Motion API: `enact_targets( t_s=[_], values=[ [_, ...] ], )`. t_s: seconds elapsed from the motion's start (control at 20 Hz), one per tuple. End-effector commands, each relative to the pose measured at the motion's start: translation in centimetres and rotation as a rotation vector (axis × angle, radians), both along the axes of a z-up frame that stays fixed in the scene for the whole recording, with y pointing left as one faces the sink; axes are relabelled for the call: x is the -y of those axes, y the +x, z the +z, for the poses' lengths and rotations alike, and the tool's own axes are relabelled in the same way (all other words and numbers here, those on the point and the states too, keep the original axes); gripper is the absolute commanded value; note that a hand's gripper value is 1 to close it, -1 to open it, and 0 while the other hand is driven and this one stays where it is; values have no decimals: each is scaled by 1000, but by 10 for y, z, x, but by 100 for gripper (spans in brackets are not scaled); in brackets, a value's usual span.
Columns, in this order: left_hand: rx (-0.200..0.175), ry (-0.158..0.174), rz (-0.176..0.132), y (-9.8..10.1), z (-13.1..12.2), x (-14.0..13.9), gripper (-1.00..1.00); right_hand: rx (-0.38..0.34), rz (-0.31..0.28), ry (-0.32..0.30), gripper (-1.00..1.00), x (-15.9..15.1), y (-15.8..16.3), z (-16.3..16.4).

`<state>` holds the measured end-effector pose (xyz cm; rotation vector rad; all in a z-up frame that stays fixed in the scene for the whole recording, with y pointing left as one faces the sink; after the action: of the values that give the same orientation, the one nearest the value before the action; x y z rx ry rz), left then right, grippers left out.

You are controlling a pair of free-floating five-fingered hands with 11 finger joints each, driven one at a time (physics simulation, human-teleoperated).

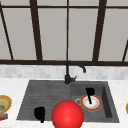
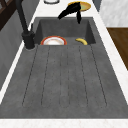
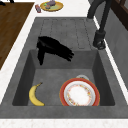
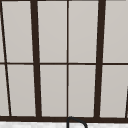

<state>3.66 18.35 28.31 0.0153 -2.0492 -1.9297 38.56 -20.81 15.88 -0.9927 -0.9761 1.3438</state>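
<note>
While the right hand (image 3: 53, 48) hangs in the air above the basin (image 3: 101, 75), what we weigh is how the two things on the basin floor lie from it. Its fingers are straight and close together, slanting down toward the faucet (image 3: 100, 37) side, and its thumb hangs down; it holds nothing and touches nothing. The plate (image 3: 79, 94) lies flat well below it, under and a little beyond the fingertips, so from the front we see the hand right over the plate's white middle. The banana (image 3: 35, 95) lies apart from the plate, below the thumb side of the hand and close to the basin's front wall, with its long axis running along that wall, roughly crosswise to the way the fingers point. We judge the plate the nearer of the two to the fingers and the banana the nearer to the thumb. The left hand (image 1: 39, 113) floats far off in front of the counter, just beside a red ball (image 1: 67, 115); whether its fingers are curled we cannot tell.
</note>
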Motion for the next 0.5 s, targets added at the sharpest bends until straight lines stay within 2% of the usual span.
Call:
enact_targets(
  t_s=[0.0, 0.1, 0.45],
  values=[
    [0, 0, 0, 0, 0, 0, 0, -39, 0, 53, -100, 13, -21, 13],
    [0, 0, 0, 0, 0, 0, 0, -42, 22, 58, -100, 17, -23, 23],
    [0, 0, 0, 0, 0, 0, 0, -50, 4, 21, -100, 46, -59, 59]
  ],
)
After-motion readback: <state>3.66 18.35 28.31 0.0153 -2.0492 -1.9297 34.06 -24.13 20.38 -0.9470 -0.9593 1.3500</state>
